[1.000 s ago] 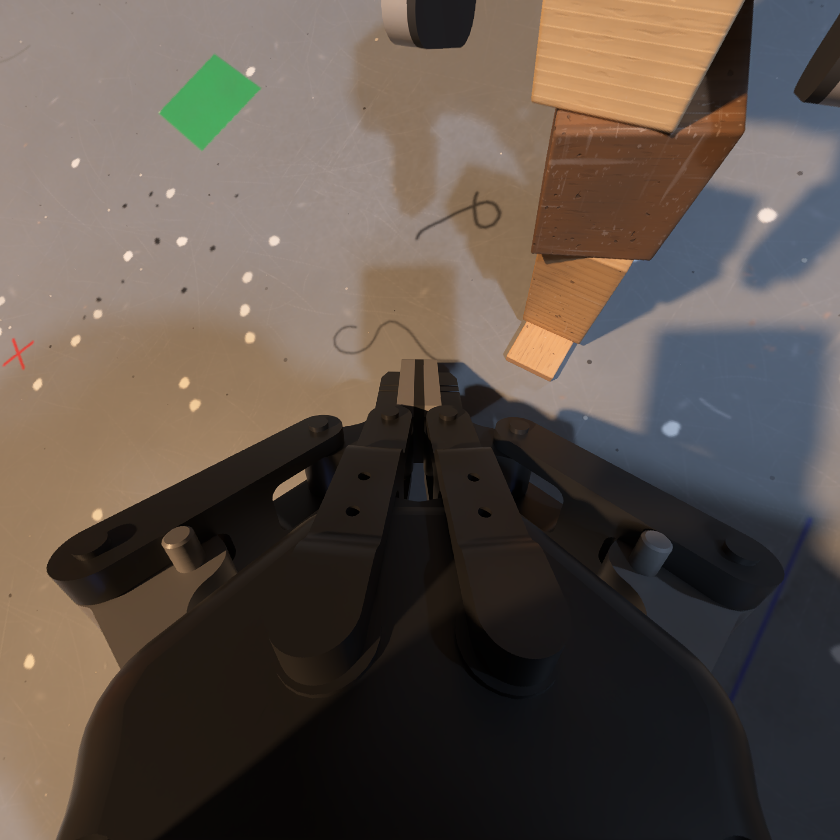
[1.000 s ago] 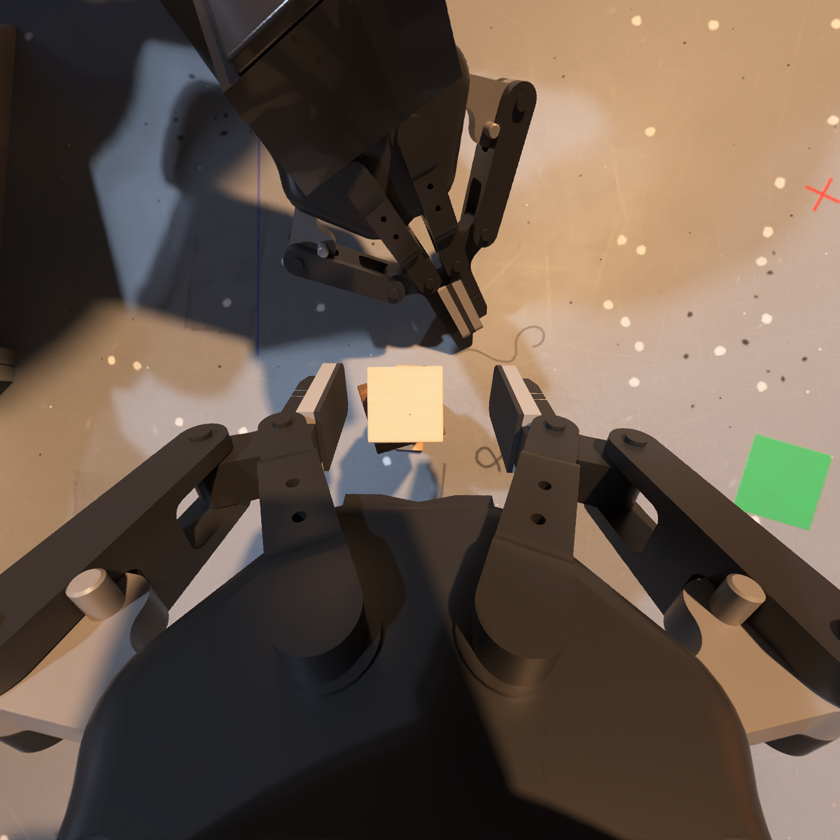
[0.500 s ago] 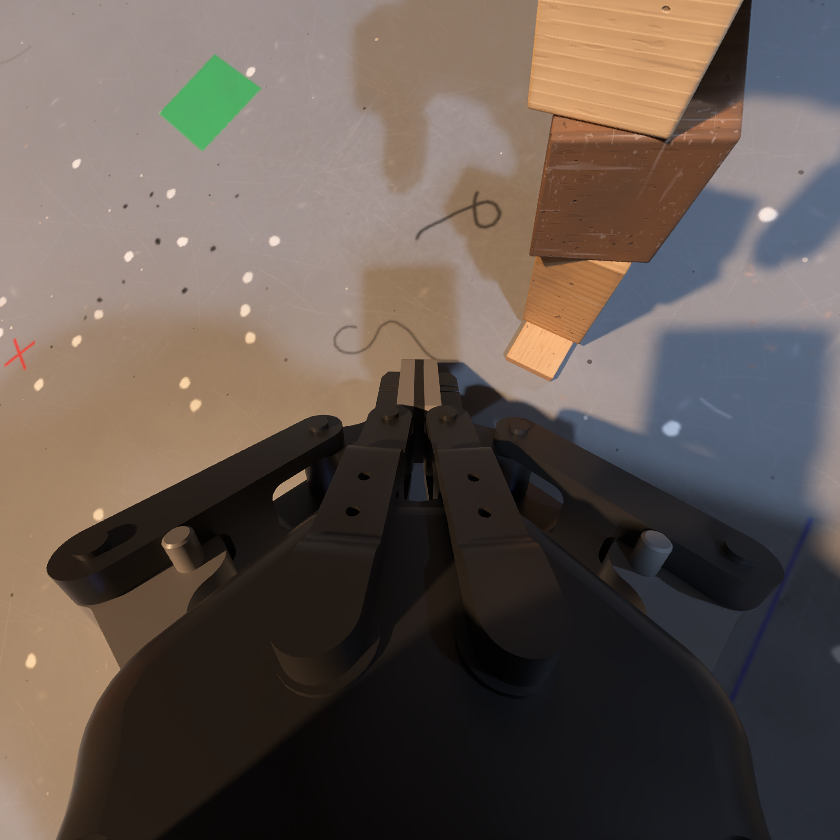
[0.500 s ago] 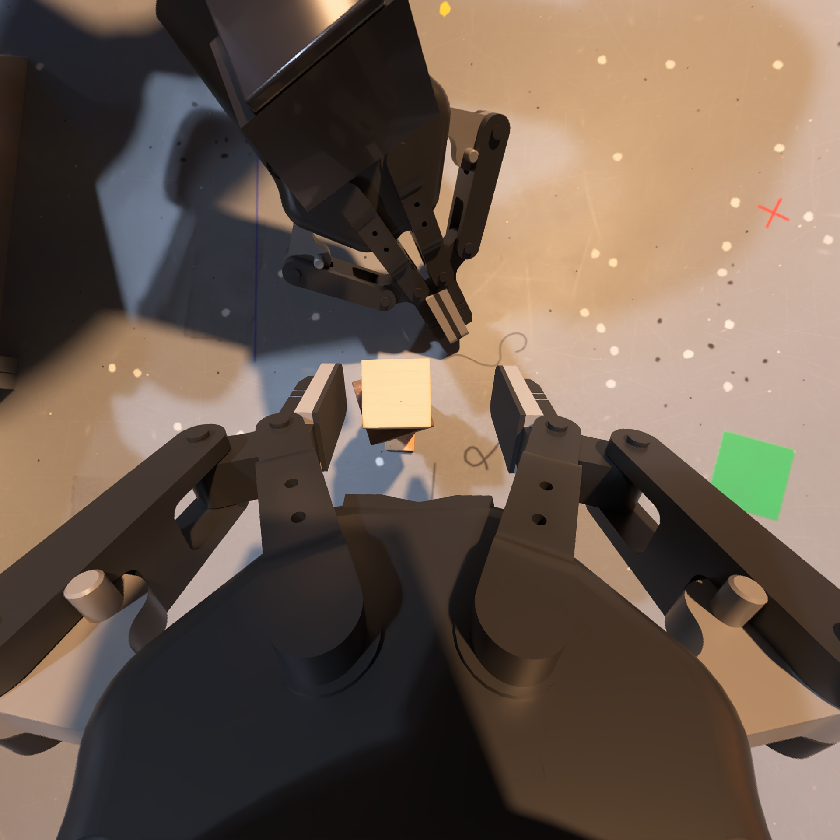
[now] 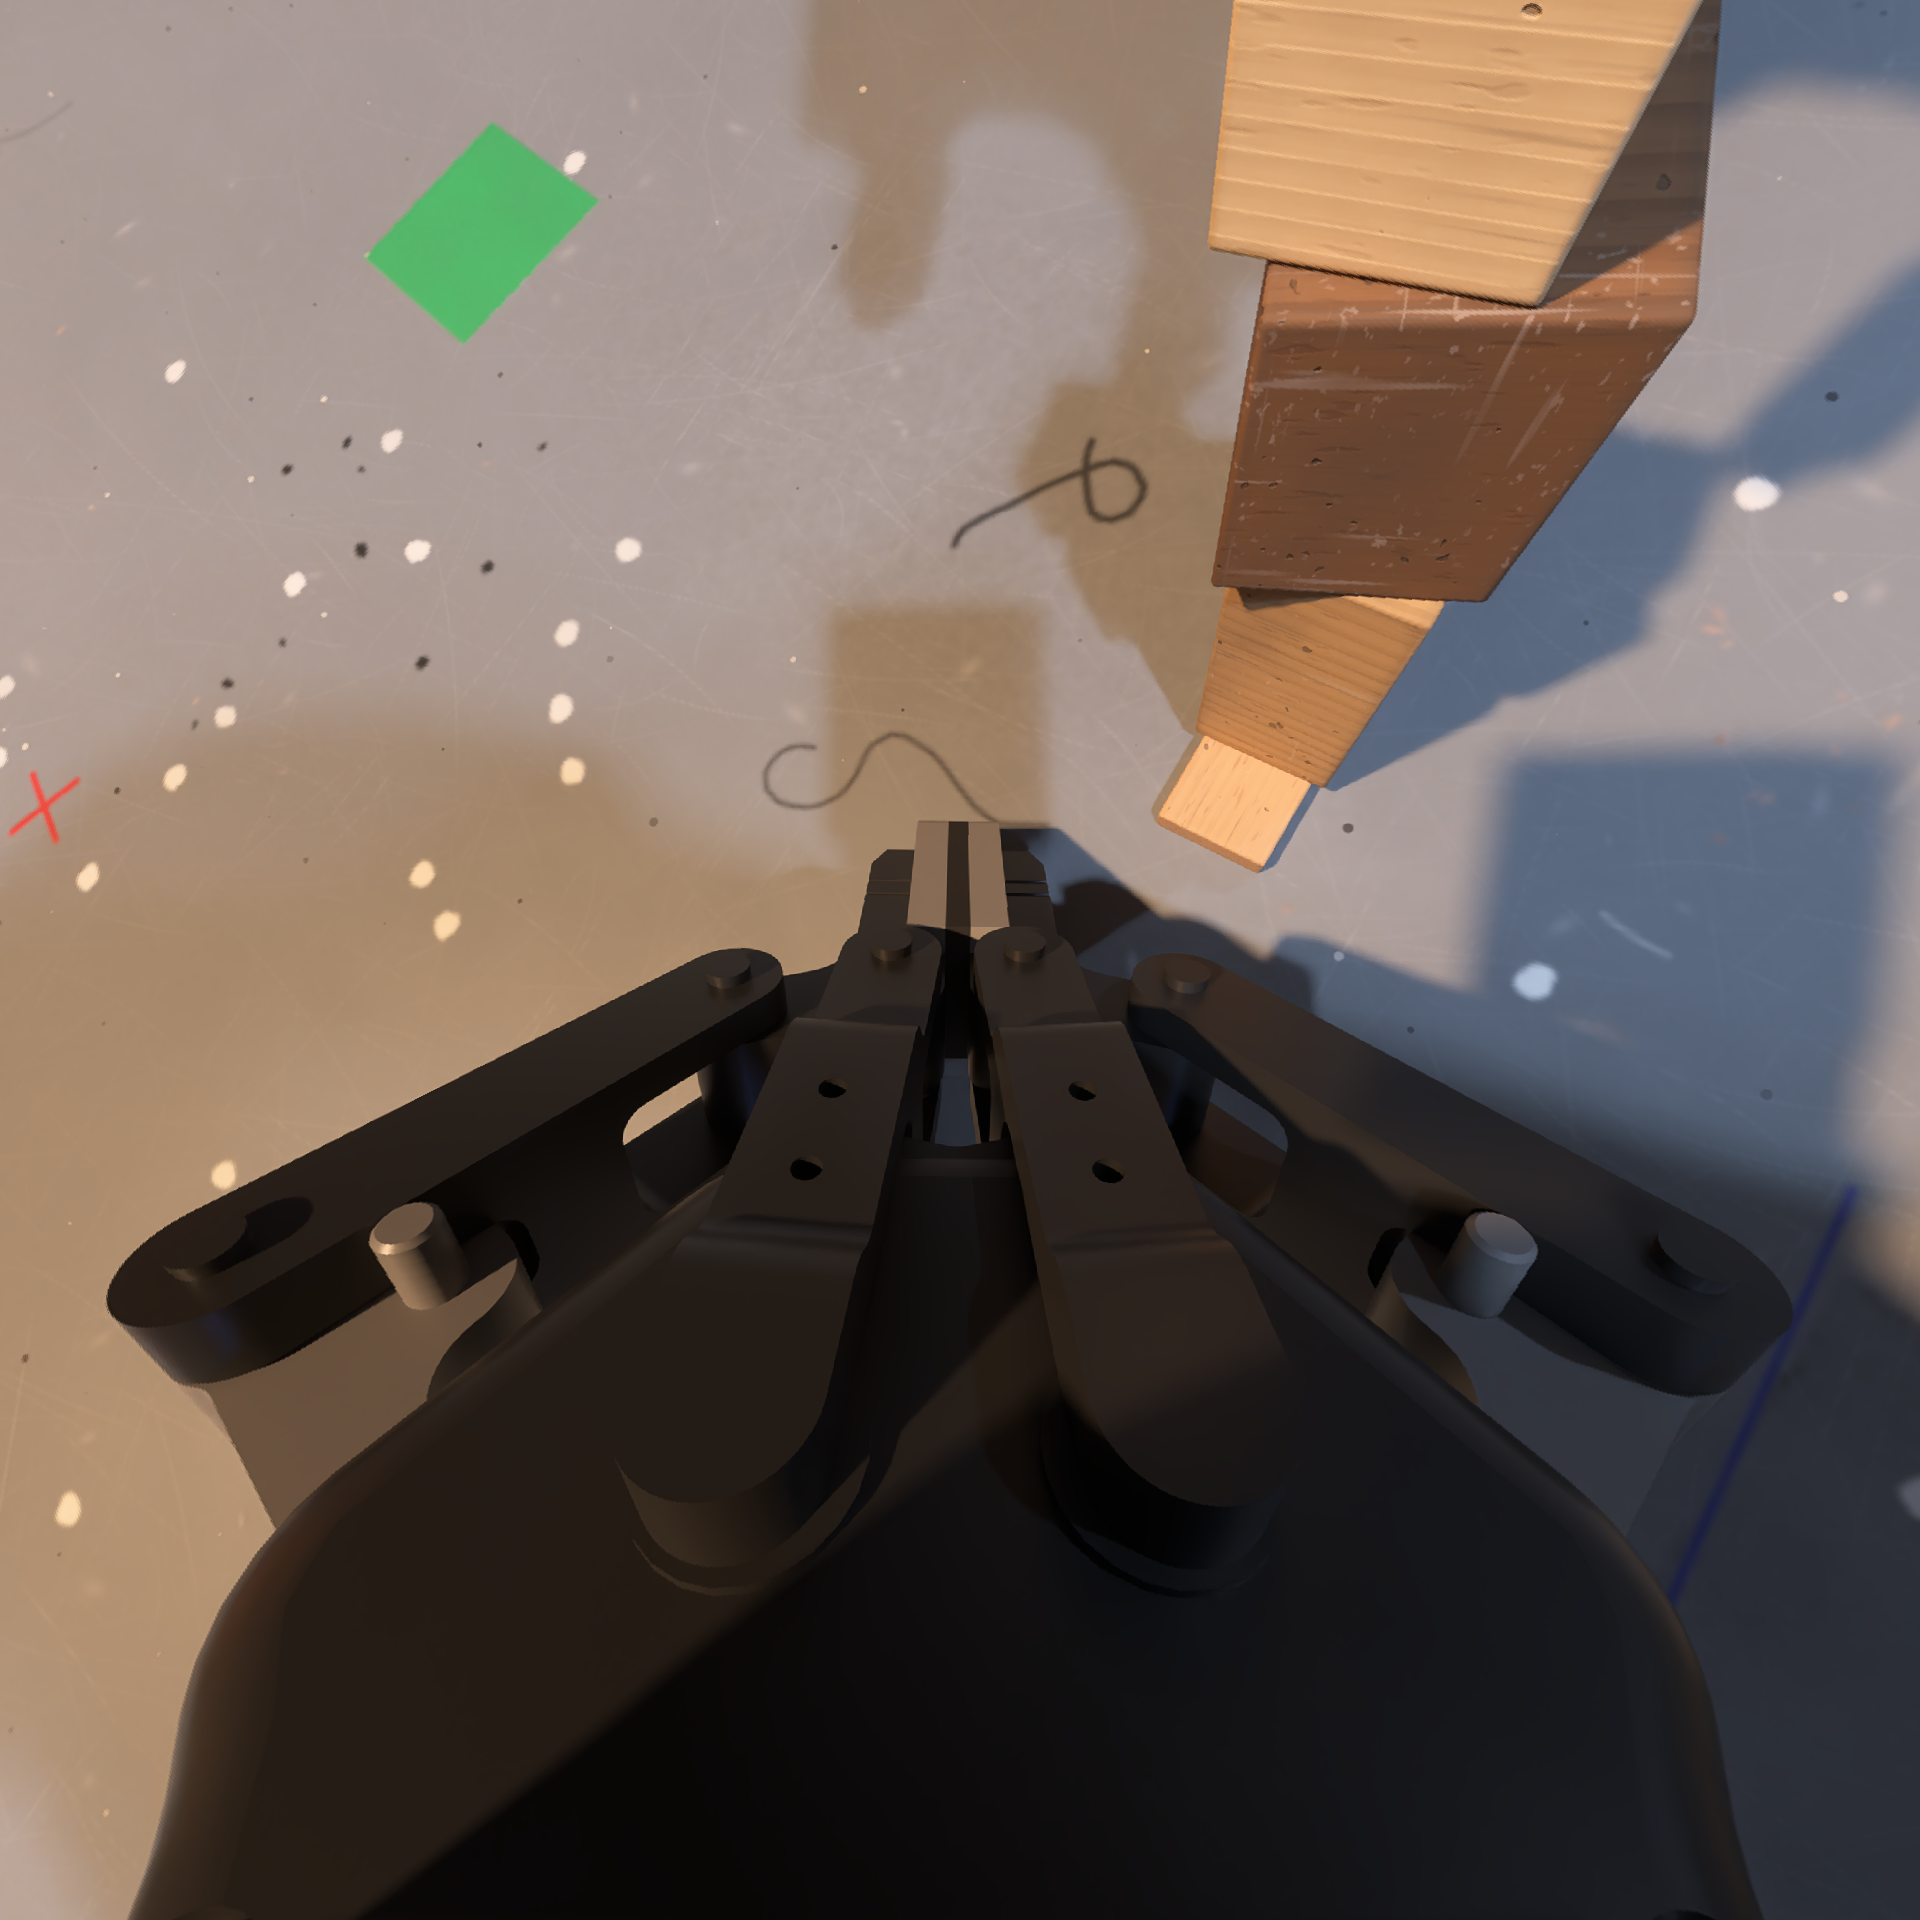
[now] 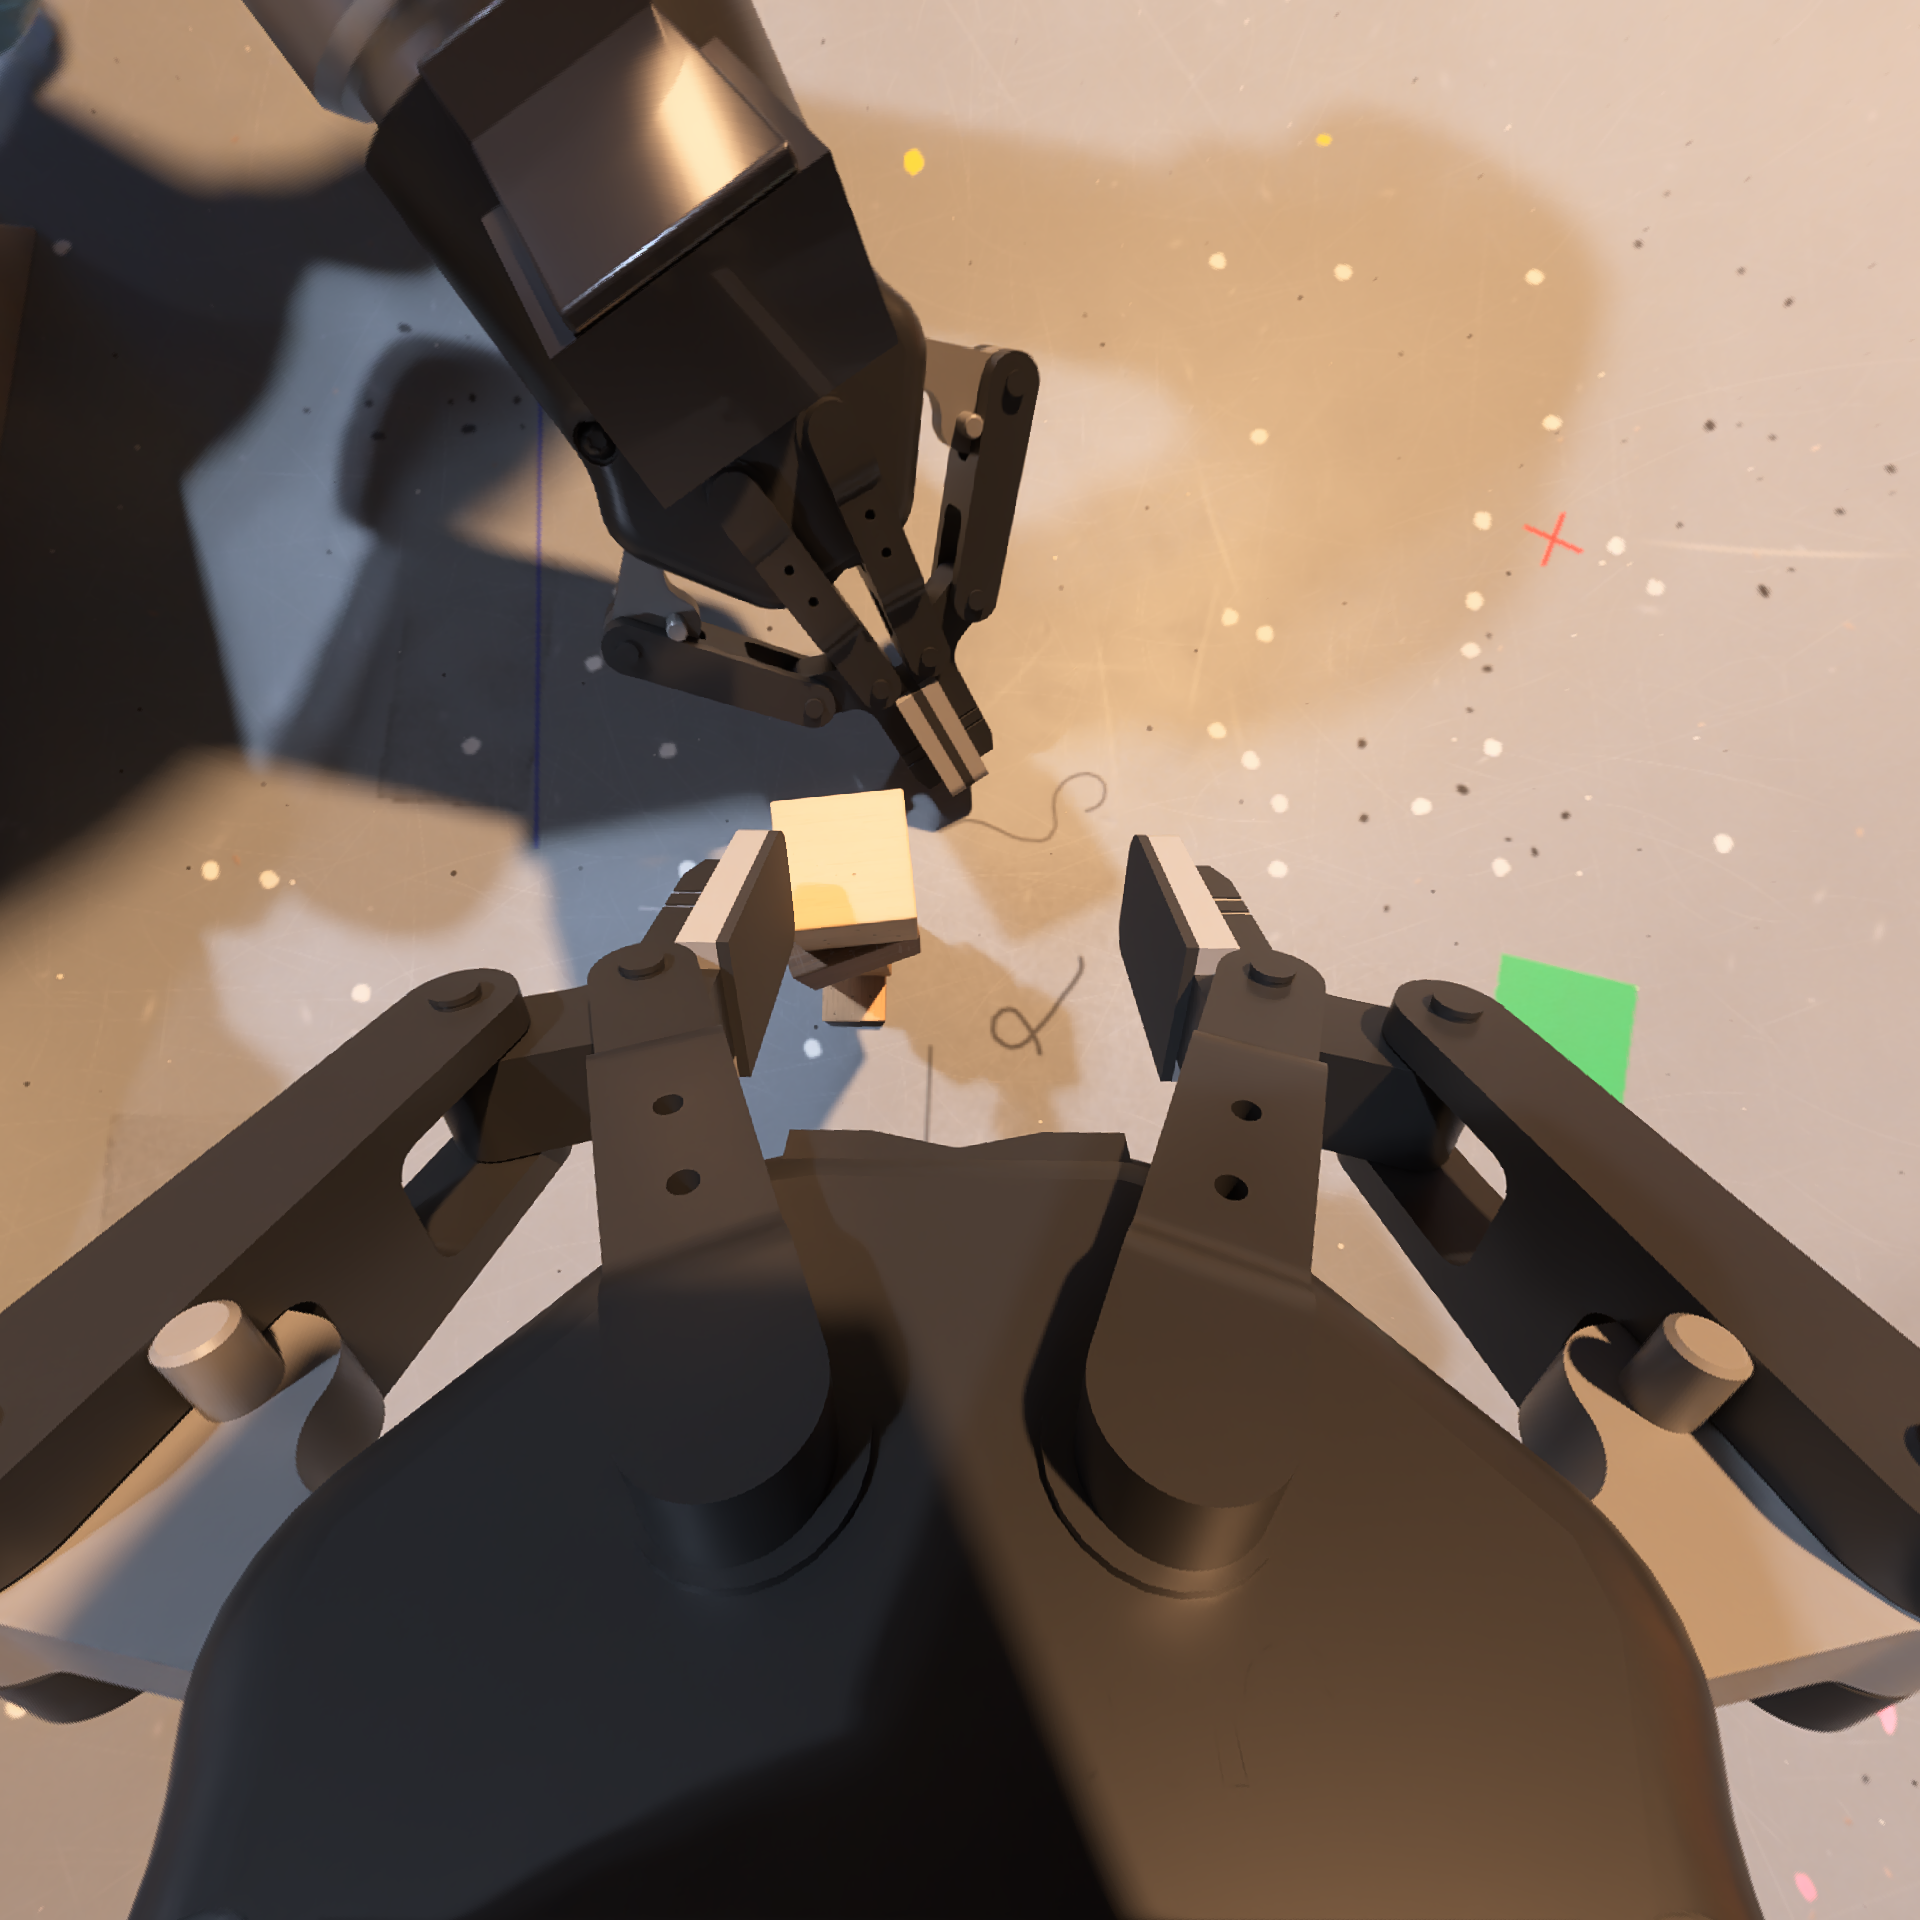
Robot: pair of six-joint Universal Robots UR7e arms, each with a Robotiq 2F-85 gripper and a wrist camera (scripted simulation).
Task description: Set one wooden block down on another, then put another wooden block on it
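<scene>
On the scuffed grey table [image 5: 675, 312] just right of my left gripper [image 5: 958, 873], whose jaws are pressed together on nothing, stands the stack: a pale wooden block [image 5: 1423, 145] on a dark brown wooden block [image 5: 1423, 436] on a tan wooden block [image 5: 1304, 681], with a small light wooden slab [image 5: 1231, 802] at the foot, edges skewed. My right gripper [image 6: 951, 914] hangs over it, jaws spread wide and apart from the pale top, though its left pad [image 6: 727, 904] looks close beside it. There is open table to the left around the flat green rectangle [image 5: 481, 231], the red cross mark [image 5: 44, 805] and two dark pen squiggles [image 5: 1060, 499]; no readable writing.
</scene>
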